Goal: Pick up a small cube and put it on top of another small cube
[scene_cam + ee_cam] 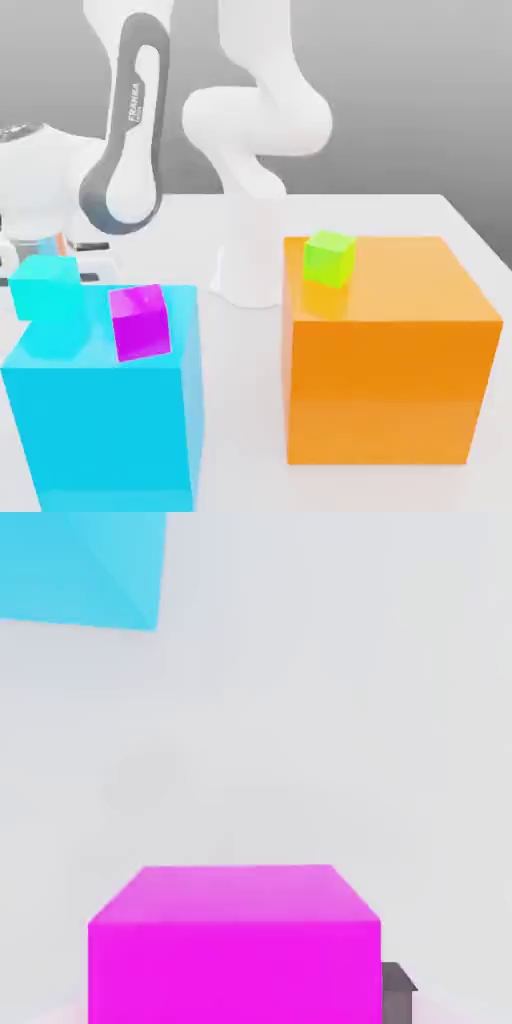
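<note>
A small cube, glossy magenta, lies on the white table right under the hand. My gripper is shut on it, and one dark fingertip presses against its side. A second magenta small cube rests on top of the big cyan block at the exterior view's left. The arm's hand reaches down behind that block, where the block and a small cyan cube hide its fingers.
A small cyan cube sits at the cyan block's far corner. A big orange block at the exterior view's right carries a small lime-green cube. The white arm base stands between the two blocks.
</note>
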You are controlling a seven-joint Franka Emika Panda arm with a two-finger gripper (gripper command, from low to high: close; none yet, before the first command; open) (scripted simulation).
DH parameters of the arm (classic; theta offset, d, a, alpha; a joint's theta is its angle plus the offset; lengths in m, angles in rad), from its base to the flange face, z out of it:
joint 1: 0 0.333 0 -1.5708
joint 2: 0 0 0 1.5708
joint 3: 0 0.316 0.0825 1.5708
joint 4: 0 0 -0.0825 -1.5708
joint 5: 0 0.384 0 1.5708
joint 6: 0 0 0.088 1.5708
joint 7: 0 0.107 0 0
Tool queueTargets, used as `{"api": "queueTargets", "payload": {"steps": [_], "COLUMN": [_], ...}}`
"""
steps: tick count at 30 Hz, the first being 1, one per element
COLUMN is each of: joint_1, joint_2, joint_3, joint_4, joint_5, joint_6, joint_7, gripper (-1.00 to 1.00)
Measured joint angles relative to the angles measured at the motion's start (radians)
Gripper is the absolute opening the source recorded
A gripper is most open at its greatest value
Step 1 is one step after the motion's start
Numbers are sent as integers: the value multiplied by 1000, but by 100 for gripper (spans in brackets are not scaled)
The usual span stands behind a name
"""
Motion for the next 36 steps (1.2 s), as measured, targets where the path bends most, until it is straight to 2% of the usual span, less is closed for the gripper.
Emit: {"api": "queueTargets", "payload": {"steps": [11, 22, 31, 36], "joint_1": [34, 94, 134, 111], "joint_2": [-54, -201, -316, -349], "joint_3": [22, 96, 207, 223], "joint_4": [243, 475, 463, 429], "joint_5": [-49, -183, -238, -242], "joint_6": [-476, -926, -802, -699], "joint_7": [-97, -55, 158, 286], "gripper": [-100, -100, -100, -100]}}
